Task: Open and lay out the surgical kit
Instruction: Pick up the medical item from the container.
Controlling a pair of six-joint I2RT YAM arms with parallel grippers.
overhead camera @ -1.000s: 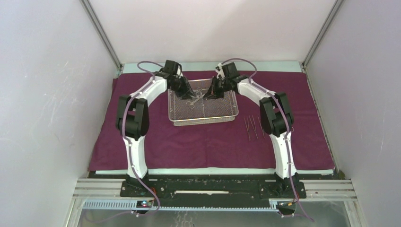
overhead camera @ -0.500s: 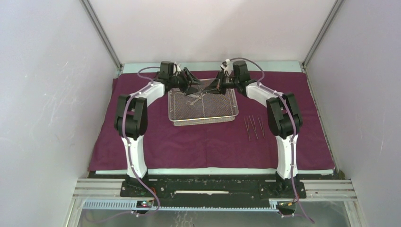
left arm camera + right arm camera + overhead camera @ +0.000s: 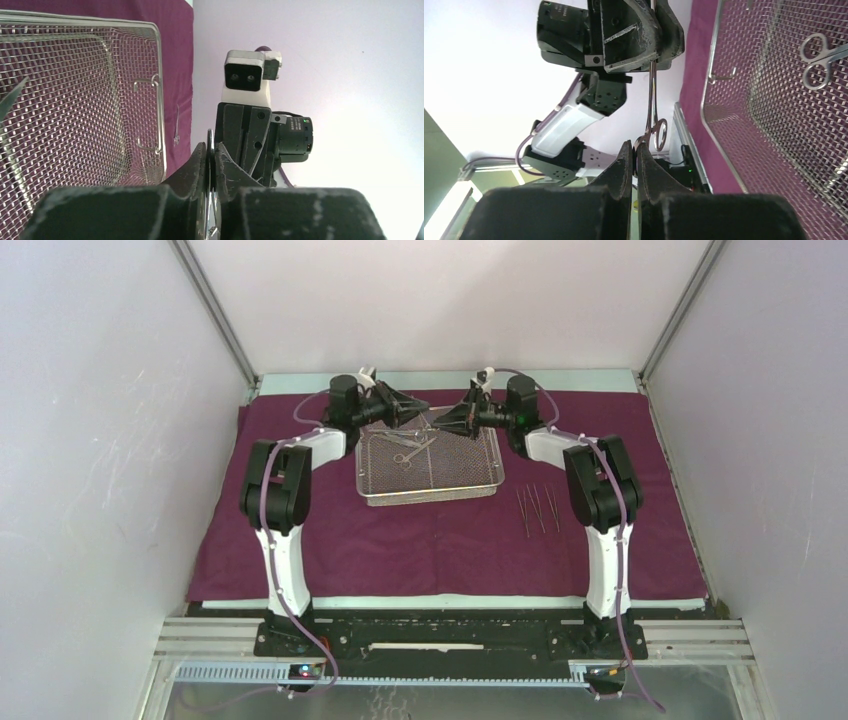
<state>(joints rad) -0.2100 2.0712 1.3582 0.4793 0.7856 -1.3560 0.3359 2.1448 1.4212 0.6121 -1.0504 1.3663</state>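
Observation:
The maroon cloth wrap (image 3: pixel 400 540) lies spread flat with the silver wire-mesh tray (image 3: pixel 432 495) on it. My left gripper (image 3: pixel 418 419) and right gripper (image 3: pixel 439 421) face each other above the tray's back edge. Both are shut on one pair of ring-handled steel forceps (image 3: pixel 653 100) held in the air. In the right wrist view my right gripper (image 3: pixel 635 148) pinches a ring handle and the left gripper (image 3: pixel 653 56) grips the tip end. In the left wrist view my left gripper (image 3: pixel 211 150) is shut on the thin steel shaft. Another ring-handled instrument (image 3: pixel 405 454) lies in the tray.
Three thin steel instruments (image 3: pixel 537 508) lie side by side on the cloth right of the tray. White enclosure walls stand close behind and at both sides. The tray's side handle (image 3: pixel 150 112) shows in the left wrist view.
Both grippers have risen out of the tray and swung from pointing down to level, tips facing each other, with the forceps lifted between them.

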